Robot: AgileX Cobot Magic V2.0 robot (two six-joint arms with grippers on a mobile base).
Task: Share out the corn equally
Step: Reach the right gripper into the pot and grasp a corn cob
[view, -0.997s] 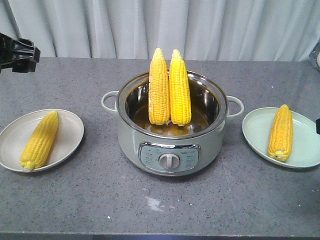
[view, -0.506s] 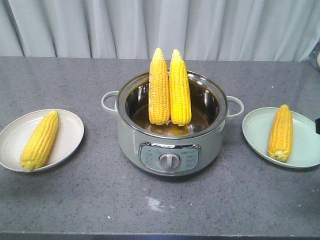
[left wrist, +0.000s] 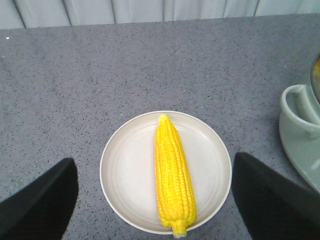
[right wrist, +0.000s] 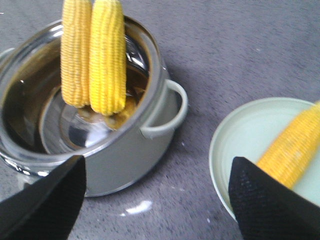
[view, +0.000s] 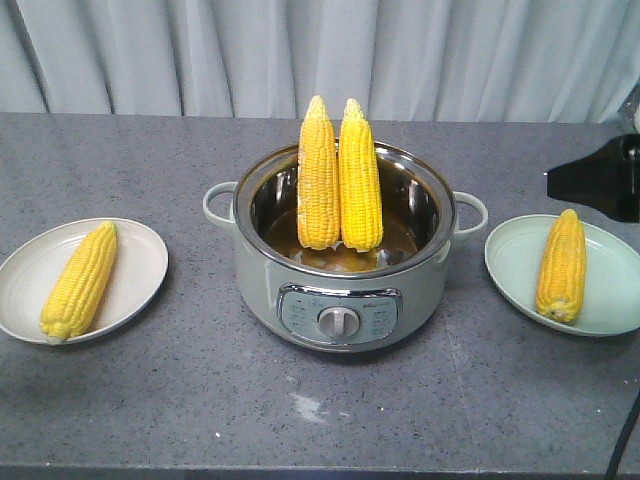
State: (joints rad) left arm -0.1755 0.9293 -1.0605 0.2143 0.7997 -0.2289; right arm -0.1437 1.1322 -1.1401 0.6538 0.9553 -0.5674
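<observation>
Two cobs of corn (view: 318, 175) (view: 360, 180) lean upright side by side in the steel pot (view: 340, 270). A third cob (view: 80, 280) lies on the cream plate (view: 140, 250) at left, and another (view: 562, 265) on the pale green plate (view: 610, 300) at right. My left gripper (left wrist: 155, 162) hovers open short of the cream plate (left wrist: 125, 165), out of the front view. My right gripper (right wrist: 157, 165) is open and empty up by the green plate (right wrist: 230, 140). Its black body (view: 600, 180) shows at the right edge.
The pot has side handles (view: 470, 212) and a front control knob (view: 338, 322). A grey curtain (view: 300, 50) hangs behind the speckled grey counter (view: 200, 400). A small white smear (view: 305, 407) marks the counter in front of the pot.
The left arm has left the top-left of the front view. The right arm has come into view at the right edge, above the green plate. No corn has moved.
</observation>
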